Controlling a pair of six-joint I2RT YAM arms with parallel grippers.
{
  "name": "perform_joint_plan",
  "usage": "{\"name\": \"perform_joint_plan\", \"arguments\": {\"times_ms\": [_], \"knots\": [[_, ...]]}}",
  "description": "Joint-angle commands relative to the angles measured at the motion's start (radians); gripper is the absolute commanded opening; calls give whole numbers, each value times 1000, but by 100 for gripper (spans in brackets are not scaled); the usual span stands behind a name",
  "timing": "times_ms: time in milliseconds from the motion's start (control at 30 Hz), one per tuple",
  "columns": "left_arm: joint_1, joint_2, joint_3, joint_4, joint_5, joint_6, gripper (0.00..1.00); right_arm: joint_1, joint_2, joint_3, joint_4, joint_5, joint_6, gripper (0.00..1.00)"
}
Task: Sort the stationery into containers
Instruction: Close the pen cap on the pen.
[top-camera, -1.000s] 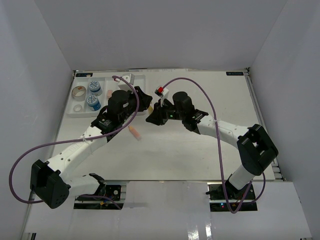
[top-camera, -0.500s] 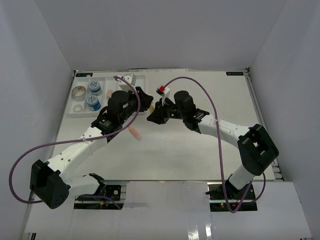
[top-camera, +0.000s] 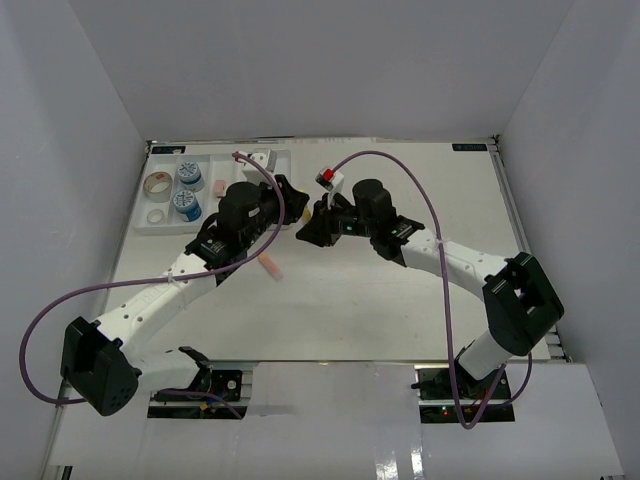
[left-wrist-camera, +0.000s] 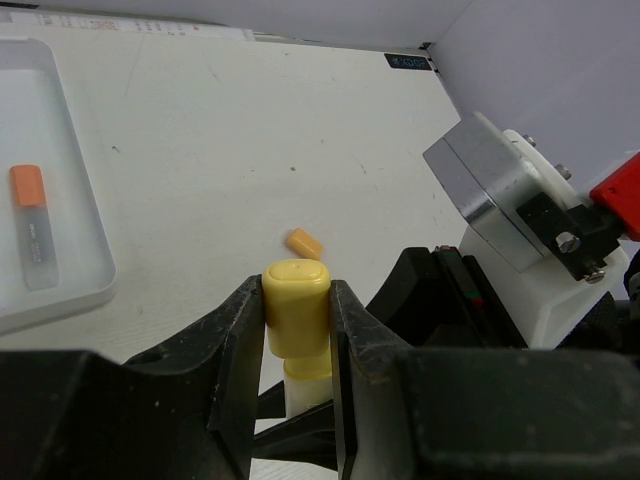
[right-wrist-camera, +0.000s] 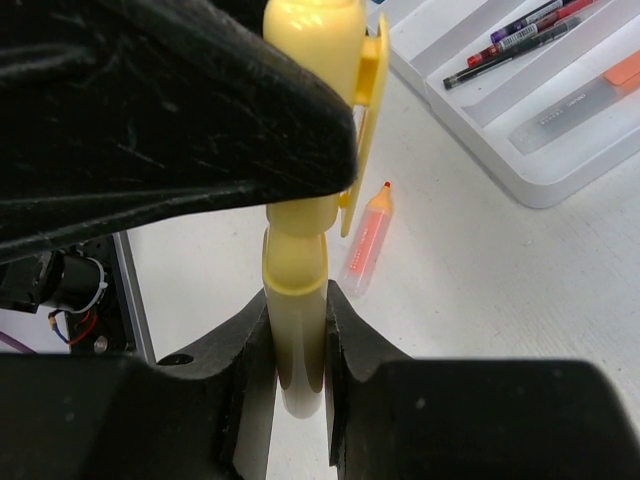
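Left hand (left-wrist-camera: 297, 305) and right hand (right-wrist-camera: 297, 335) both clamped the yellow marker (right-wrist-camera: 296, 262); tray (left-wrist-camera: 25, 110) was part-filled, orange marker (right-wrist-camera: 367, 240) lay unsorted on the counter (left-wrist-camera: 250, 120).

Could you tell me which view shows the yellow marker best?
Right wrist: the yellow marker shows barrel and clipped cap. Left wrist shows only its cap end; the top view hardly any.

The tray (top-camera: 150, 228) sits far left on the table (top-camera: 420, 300); in it two tubs (top-camera: 187, 176) stand one behind the other, a tape roll (top-camera: 156, 184) left of them; right of the tray, the left gripper (left-wrist-camera: 297, 302) and the right gripper (right-wrist-camera: 297, 330) meet on one marker (left-wrist-camera: 296, 285); a second marker (top-camera: 270, 266) lies nearer the bases.
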Motion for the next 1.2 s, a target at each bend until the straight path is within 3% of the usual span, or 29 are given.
{"name": "perform_joint_plan", "arguments": {"times_ms": [0,633,1167], "knots": [[-5,-3,-14,1,18,3,0,-4,-48,35,49,-19,7,8],[-33,-3,-21,15,-27,5,1,-22,-45,78,50,-2,-31,8],[-33,-32,-59,60,107,3,4,-74,-97,23,130,-134,-74,8]]}}
